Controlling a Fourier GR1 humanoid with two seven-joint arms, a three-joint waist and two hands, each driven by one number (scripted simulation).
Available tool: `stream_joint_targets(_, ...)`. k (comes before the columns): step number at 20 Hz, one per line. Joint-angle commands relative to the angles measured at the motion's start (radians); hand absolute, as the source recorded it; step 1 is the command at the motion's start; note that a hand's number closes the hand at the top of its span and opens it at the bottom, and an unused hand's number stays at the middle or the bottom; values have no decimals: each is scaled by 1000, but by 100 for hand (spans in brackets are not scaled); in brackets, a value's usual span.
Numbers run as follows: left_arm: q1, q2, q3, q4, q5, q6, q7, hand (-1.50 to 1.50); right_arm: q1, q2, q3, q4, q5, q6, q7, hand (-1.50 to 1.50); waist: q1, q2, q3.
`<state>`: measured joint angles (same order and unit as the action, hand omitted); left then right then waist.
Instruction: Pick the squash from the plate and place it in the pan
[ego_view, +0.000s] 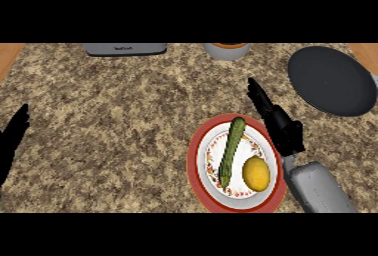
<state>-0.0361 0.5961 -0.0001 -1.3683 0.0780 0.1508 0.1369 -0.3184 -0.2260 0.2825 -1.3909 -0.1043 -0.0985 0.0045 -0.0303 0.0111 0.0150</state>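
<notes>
A red-rimmed white plate (201, 175) lies on the counter at the lower right. On it rest a long green squash (232, 147), lying lengthwise, and a yellow lemon (256, 173) beside its near end. My right hand (277, 122) hovers just right of the plate, fingers straight and pointing away, holding nothing. The dark round pan (331, 80) sits at the far right, beyond that hand. At the left edge, my left hand (13, 137) rests open with fingers up.
A grey appliance (124, 48) stands at the counter's back edge, left of centre. A grey pot with an orange rim (227, 50) stands at the back centre. Wooden surface shows at both top corners.
</notes>
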Motion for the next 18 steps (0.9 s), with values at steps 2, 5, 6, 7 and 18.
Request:
stream_joint_targets(2, -67, -56, 0, -77, 28, -5, 15, 0, 30, -19, -33, 76, -64, 149, -154, 150, 34, -9, -14)
stream_joint_targets(5, -159, -181, -34, -126, 53, 44, -46, 0, -11, -43, -1, 87, -99, 291, -216, 150, 34, -7, -13)
stream_joint_targets(6, -176, -200, -2, -108, 102, 23, -96, 0, 11, -63, 0, 88, -121, 355, -273, 150, 30, -4, -13)
stream_joint_targets(7, -178, -274, -47, -84, 84, 60, -85, 0, 74, -85, 14, 82, -22, 268, -299, 150, 11, -8, -15)
stream_joint_targets(18, -197, -255, -27, -95, 82, 37, -57, 0, 453, -337, -173, -316, 174, -11, -499, -150, -1, -17, -17)
